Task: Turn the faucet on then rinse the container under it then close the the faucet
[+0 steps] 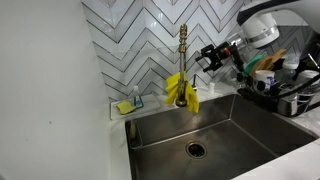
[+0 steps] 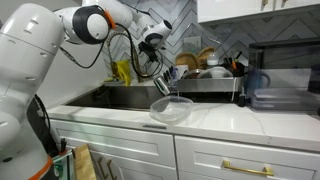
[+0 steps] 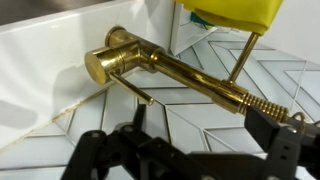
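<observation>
Brass, one faucet, one clear container

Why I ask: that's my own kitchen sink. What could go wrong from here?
1. The open gripper faces the faucet, whose lever is thin; the gripper may slip off it.
2. The yellow cloth draped on the faucet could snag and drop into the sink.
3. The container sits near the counter edge; a poor grasp might push it off.

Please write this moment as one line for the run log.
pincer: open, close to faucet stem | container: on counter, not held | yellow cloth: draped on faucet
</observation>
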`<control>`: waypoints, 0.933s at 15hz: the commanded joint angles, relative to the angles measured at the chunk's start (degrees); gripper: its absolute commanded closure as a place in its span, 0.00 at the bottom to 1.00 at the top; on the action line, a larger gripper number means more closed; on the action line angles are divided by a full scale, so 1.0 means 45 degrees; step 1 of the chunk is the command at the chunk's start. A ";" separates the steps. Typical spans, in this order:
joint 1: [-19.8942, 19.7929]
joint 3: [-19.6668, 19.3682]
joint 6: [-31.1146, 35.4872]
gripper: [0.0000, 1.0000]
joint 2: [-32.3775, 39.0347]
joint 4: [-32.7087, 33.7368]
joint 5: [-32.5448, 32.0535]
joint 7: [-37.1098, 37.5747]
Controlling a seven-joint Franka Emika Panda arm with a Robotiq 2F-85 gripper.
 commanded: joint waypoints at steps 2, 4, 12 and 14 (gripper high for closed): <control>-0.0279 -0.0540 -0.0737 0.00 -0.2084 -0.1189 -0.1128 0.0330; -0.0350 -0.0799 -0.0870 0.00 -0.2928 -0.1625 -0.1439 0.0625; -0.1452 -0.1426 -0.2726 0.00 -0.6072 -0.3867 -0.3004 -0.3079; -0.1654 -0.1603 -0.2844 0.00 -0.7007 -0.4700 -0.2563 -0.3328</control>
